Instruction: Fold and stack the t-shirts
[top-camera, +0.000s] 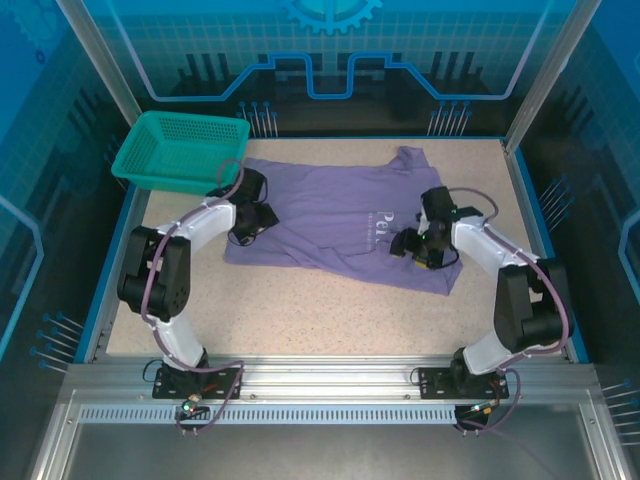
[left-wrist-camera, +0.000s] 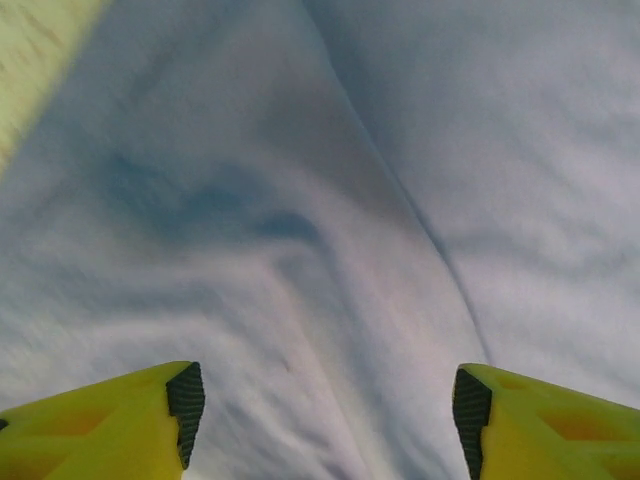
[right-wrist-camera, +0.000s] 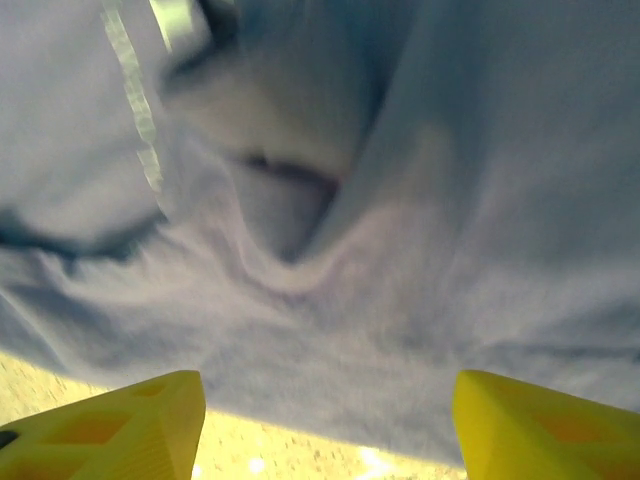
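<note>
Left hand (left-wrist-camera: 320, 405) stands well open over the shirt's left part, holding nothing. Right hand (right-wrist-camera: 325, 415) is equally open and empty, at the near right hem. The t-shirt (top-camera: 330, 215) lies rumpled across the bench (top-camera: 300, 310), near the teal basket (top-camera: 180, 150). Closing on a wrinkle could pinch a single layer and drag the fold askew.

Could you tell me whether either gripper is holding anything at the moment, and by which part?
Nothing is held: the left gripper and the right gripper both stand open above the t-shirt, pinching no fabric.
</note>
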